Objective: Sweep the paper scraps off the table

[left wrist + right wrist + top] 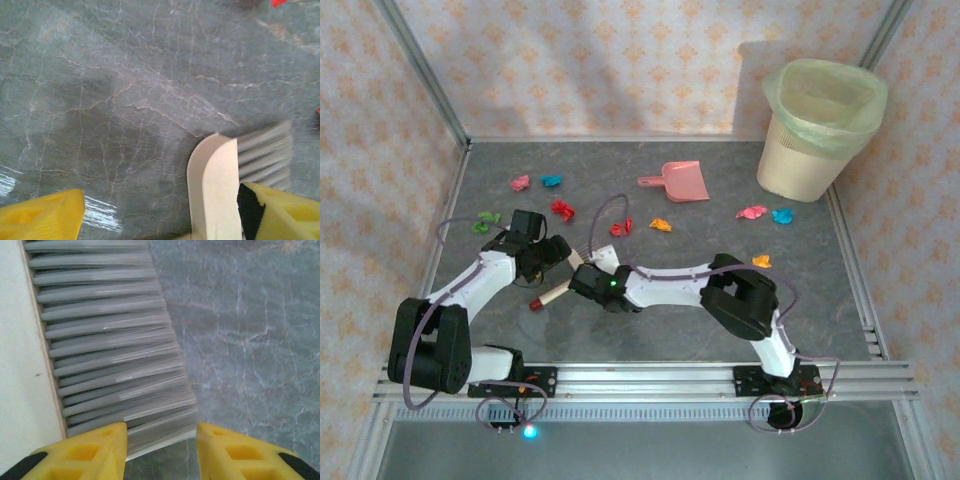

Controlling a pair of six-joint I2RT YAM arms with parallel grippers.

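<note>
**Top:** paper scraps point(562, 208), red, pink, green, blue and orange, scattered over far half of table point(670, 335). Pink dustpan point(680, 182) far centre, bin point(820, 130) in far right corner. Brush point(555, 291) lies left of centre. Left gripper point(558, 255) and right gripper point(585, 280) both at its head.

**Left wrist:** left gripper point(160, 200) jaws wide, released. Cream brush point(215, 190) back just beside one finger, clear gap to other.

**Right wrist:** right gripper point(160, 432) fingers either side of grey bristle tips of brush point(110, 340). Pinching or not, cannot tell.
</note>
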